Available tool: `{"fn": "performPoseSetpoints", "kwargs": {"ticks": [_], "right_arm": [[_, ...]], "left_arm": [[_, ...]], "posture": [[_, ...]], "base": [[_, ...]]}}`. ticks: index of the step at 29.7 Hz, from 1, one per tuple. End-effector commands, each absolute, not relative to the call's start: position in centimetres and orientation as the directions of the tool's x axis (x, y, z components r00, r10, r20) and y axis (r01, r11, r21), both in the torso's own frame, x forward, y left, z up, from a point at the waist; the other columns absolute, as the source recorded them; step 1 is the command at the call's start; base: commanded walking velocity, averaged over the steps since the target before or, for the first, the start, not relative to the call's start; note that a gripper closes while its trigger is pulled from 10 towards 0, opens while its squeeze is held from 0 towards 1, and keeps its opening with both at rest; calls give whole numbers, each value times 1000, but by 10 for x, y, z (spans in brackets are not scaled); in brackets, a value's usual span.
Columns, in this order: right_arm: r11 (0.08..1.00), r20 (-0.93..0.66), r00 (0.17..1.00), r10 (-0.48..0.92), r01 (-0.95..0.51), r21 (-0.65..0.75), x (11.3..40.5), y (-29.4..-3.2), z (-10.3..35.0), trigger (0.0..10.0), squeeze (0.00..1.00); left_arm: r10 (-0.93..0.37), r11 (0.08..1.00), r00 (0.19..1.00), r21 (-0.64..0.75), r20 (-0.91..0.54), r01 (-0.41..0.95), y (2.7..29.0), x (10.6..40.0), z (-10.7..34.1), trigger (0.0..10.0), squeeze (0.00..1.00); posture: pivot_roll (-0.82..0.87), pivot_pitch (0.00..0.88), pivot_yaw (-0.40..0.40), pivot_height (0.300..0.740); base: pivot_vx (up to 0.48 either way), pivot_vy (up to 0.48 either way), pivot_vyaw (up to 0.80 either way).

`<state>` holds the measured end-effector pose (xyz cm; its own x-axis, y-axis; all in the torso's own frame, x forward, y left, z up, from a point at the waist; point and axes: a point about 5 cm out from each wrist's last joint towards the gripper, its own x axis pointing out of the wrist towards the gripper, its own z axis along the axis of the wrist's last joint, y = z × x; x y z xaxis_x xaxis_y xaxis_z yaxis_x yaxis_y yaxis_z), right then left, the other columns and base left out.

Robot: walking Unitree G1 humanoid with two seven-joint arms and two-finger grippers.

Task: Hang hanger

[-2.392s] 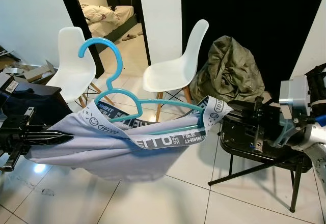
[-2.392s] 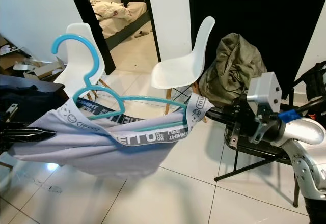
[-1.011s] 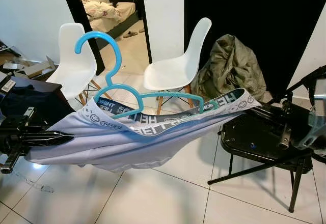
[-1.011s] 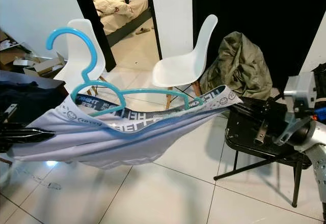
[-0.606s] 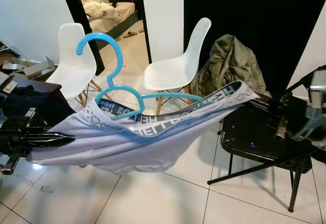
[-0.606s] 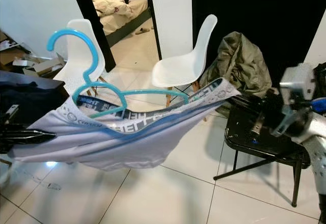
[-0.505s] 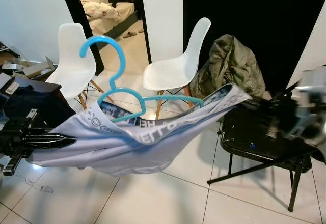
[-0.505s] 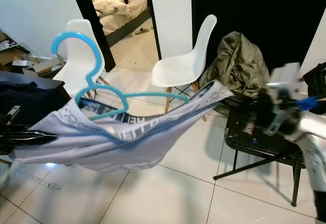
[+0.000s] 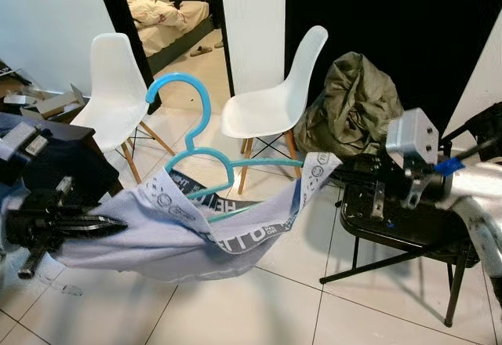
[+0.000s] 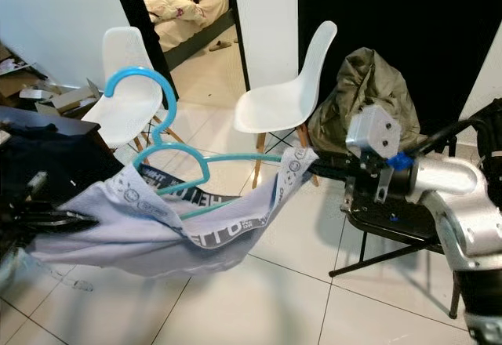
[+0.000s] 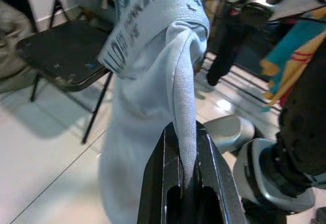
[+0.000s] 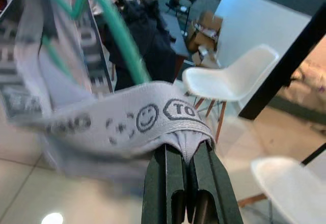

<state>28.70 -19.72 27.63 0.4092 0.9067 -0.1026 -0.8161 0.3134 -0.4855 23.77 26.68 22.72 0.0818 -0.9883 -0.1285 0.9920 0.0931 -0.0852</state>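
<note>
A light blue plastic hanger point(image 9: 259, 161) sits inside the waistband of a pale lavender garment point(image 9: 149, 231), its hook pointing up. The grey printed waistband point(image 9: 245, 239) sags between my two grippers. My left gripper point(image 9: 118, 223) is at the left, shut on a fold of the garment's cloth point(image 11: 184, 132). My right gripper point(image 9: 339, 174) is at the right, shut on the waistband point(image 12: 147, 117) beside the hanger's green-blue arm point(image 12: 119, 33). The garment hangs in the air above the tiled floor.
Two white chairs point(image 9: 271, 102) point(image 9: 114, 86) stand behind the garment, by an open doorway. A black folding chair point(image 9: 400, 227) is under my right arm, with an olive bag point(image 9: 357, 102) behind it. A dark table with dark cloth point(image 9: 70, 157) is at the left.
My right gripper has moved slightly left, towards the left gripper, so the waistband sags more. The hanger has shifted to the right with it.
</note>
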Motion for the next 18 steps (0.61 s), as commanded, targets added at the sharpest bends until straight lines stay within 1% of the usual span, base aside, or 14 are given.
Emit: {"fn": "performPoseSetpoints", "kwargs": {"ticks": [1, 2, 4, 5, 6, 8, 10, 11, 14, 15, 17, 18], "right_arm": [[276, -88, 365, 927, -821, -500, 286, -191, 284, 0, 0], [263, -63, 339, 939, -822, -505, 285, -187, 292, 0, 0], [263, -63, 339, 939, -822, -505, 285, -187, 292, 0, 0], [253, -41, 318, 947, -821, -511, 285, -185, 298, 0, 0], [253, -41, 318, 947, -821, -511, 285, -185, 298, 0, 0], [221, -25, 276, 961, -820, -528, 283, -179, 308, 0, 0], [169, -63, 239, 969, -828, -534, 280, -172, 305, 0, 0], [169, -63, 239, 969, -828, -534, 280, -172, 305, 0, 0], [110, -98, 187, 977, -846, -522, 276, -159, 295, 0, 0], [110, -98, 187, 977, -846, -522, 276, -159, 295, 0, 0], [78, -95, 146, 985, -859, -506, 272, -149, 291, 0, 0], [78, -95, 146, 985, -859, -506, 272, -149, 291, 0, 0]], "left_arm": [[-989, 61, 44, -118, -141, 991, 259, 236, 217, 0, 0], [-986, 67, 48, -119, -159, 991, 256, 237, 210, 0, 0], [-986, 67, 48, -119, -159, 991, 256, 237, 210, 0, 0], [-983, 76, 55, -116, -174, 990, 253, 239, 204, 0, 0], [-983, 76, 55, -116, -174, 990, 253, 239, 204, 0, 0], [-973, 108, 85, -95, -215, 990, 245, 243, 190, 0, 0], [-970, 129, 112, -70, -214, 989, 238, 247, 183, 0, 0], [-970, 129, 112, -70, -214, 989, 238, 247, 183, 0, 0], [-973, 144, 132, -50, -191, 988, 232, 251, 183, 0, 0], [-973, 144, 132, -50, -191, 988, 232, 251, 183, 0, 0], [-973, 145, 136, -39, -184, 989, 229, 252, 183, 0, 0], [-973, 145, 136, -39, -184, 989, 229, 252, 183, 0, 0]], "posture": [[-20, 18, 80, 740], [-22, 14, 79, 740], [-22, 14, 79, 740], [-23, 13, 78, 740], [-23, 13, 78, 740], [-26, 12, 75, 740], [-27, 14, 75, 740], [-27, 14, 75, 740], [-27, 16, 74, 740], [-27, 16, 74, 740], [-28, 19, 73, 740], [-28, 19, 73, 740]], "base": [[0, 0, 0], [0, 0, 0], [0, 0, 0], [0, 0, 0], [0, 0, 0], [0, 0, 0], [0, 0, 0], [0, 0, 0], [0, 0, 0], [0, 0, 0], [0, 0, 0], [0, 0, 0]]}}
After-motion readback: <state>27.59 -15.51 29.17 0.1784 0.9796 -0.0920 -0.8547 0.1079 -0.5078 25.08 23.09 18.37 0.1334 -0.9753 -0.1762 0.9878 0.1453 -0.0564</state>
